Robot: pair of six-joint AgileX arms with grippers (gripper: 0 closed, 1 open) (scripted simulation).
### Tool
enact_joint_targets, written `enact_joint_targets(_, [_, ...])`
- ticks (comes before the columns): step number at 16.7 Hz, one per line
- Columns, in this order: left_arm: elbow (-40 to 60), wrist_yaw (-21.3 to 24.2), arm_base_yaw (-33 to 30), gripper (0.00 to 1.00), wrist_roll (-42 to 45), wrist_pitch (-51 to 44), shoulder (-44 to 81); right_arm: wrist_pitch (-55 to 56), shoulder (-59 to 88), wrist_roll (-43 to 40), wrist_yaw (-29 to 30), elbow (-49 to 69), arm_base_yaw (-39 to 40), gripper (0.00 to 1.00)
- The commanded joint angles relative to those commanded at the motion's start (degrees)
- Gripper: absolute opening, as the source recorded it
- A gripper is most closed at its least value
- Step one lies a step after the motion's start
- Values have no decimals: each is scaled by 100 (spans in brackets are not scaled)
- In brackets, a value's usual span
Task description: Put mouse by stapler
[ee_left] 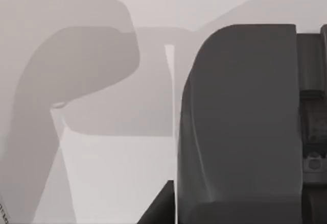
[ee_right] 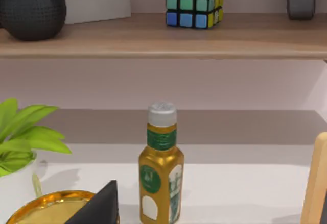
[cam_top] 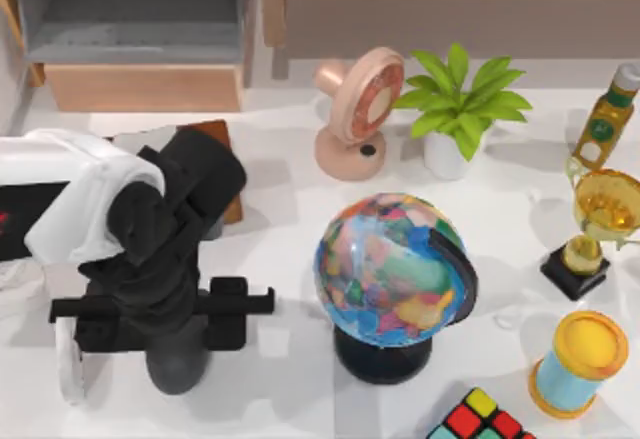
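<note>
Down left, left gripper [cam_top: 165, 324] fingers apart over rounded dark-grey mouse [cam_top: 178, 369] beside slim white stapler [cam_top: 68, 361]

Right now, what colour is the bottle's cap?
Silver-grey, above a green neck band; the bottle shows best in the right wrist view.

Golden bottle [ee_right: 160, 175] with grey cap standing upright on the white table [ee_right: 240, 193]; behind it, a wooden shelf [ee_right: 168, 35] bearing a colour cube [ee_right: 193, 2] and dark sphere [ee_right: 31, 7]; green plant [ee_right: 23, 132] beside.
</note>
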Motion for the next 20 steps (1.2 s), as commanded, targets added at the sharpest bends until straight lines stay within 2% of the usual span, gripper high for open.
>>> enact_joint_targets(1, [0,0,0,0,0,0,0,0,0,0,0,0,0,100])
enact_joint_targets(14, [0,0,0,98,0,0,0,0,0,0,0,0,0,100])
enact_joint_targets(20, [0,0,0,100,0,0,0,0,0,0,0,0,0,100])
